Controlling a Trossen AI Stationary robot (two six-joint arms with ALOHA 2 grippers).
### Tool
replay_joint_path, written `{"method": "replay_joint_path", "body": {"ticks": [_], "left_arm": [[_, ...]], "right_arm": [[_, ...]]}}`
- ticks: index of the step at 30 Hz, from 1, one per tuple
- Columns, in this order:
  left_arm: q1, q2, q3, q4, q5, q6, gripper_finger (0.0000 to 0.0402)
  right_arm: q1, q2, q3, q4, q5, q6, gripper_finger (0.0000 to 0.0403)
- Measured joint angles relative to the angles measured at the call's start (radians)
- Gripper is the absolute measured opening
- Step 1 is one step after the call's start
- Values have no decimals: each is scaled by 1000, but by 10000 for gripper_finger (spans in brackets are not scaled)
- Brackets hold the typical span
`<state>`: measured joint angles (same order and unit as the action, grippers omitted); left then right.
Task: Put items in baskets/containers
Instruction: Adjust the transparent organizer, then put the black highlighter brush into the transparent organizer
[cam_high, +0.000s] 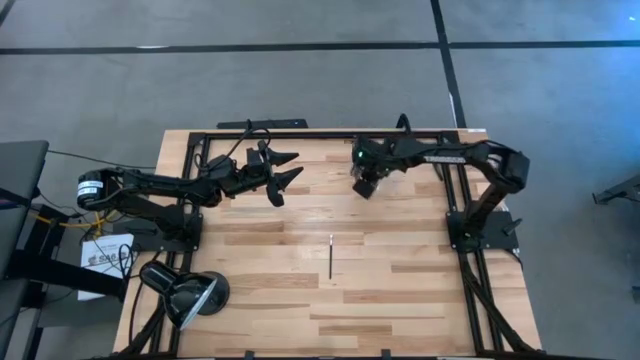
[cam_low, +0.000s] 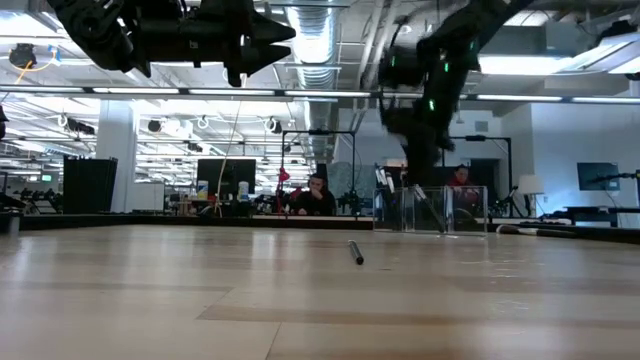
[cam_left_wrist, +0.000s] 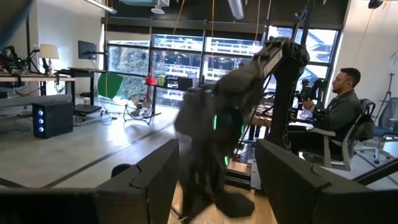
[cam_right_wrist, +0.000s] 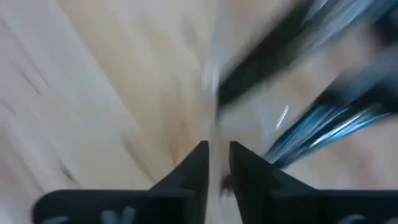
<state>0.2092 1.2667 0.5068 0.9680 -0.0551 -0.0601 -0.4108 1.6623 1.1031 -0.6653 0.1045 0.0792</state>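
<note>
High view shows our pale wooden plank table (cam_high: 400, 300) first. At its far edge our right claw (cam_high: 365, 186) hangs over the clear see-through holder (cam_low: 430, 210) with dark brushes inside, fingers nearly closed; whether they pinch anything we cannot tell. Our left claw (cam_high: 282, 172) waits raised, wide open, empty. One thin dark makeup brush (cam_high: 331, 255) lies mid-table, probably next.

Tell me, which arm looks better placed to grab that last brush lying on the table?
Probably the right. Its gripper hangs slightly nearer the brush, over the holder, fingers nearly shut. The left gripper is open, raised farther off.
</note>
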Motion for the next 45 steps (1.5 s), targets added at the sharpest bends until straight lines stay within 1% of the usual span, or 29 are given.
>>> {"method": "replay_joint_path", "body": {"ticks": [5, 7, 11, 13, 15, 16, 18, 20, 23, 27, 30, 34, 40, 45], "left_arm": [[0, 0, 0, 0, 0, 0, 209], [0, 0, 0, -2, 0, 0, 209], [0, 0, 0, -2, 0, 0, 209], [0, 0, 0, -2, 0, 0, 209], [0, 0, 0, -2, 0, 0, 209], [0, 0, 0, -2, 0, 0, 209], [0, 0, 0, -2, 0, 0, 209], [0, 0, 0, -2, 0, 0, 209], [0, 0, 0, -2, 0, -1, 209], [0, 0, 0, -2, 0, -8, 209], [0, 0, 0, -2, 0, -7, 209], [0, 0, 0, -2, 0, -6, 209], [0, 0, 0, -2, 0, -4, 209], [0, 0, 0, -3, 0, -2, 209]], "right_arm": [[1, -71, 41, -52, 0, 1, 102], [5, -123, 63, -55, 2, 5, 118], [-10, -222, 75, -97, 50, 11, 139], [-30, -279, 76, -105, 115, 33, 142], [-74, -327, 77, -139, 182, 53, 139], [-104, -339, 71, -156, 199, 60, 136], [-181, -350, 51, -193, 209, 92, 125], [-259, -352, 29, -216, 190, 104, 116], [-364, -319, -8, -230, 143, 99, 108], [-450, -247, -25, -205, 107, 72, 113], [-496, -175, -26, -200, 111, 46, 125], [-557, -82, -26, -200, 111, 43, 151], [-606, 33, -26, -224, 121, 33, 194], [-589, 75, -21, -225, 158, 33, 210]]}}
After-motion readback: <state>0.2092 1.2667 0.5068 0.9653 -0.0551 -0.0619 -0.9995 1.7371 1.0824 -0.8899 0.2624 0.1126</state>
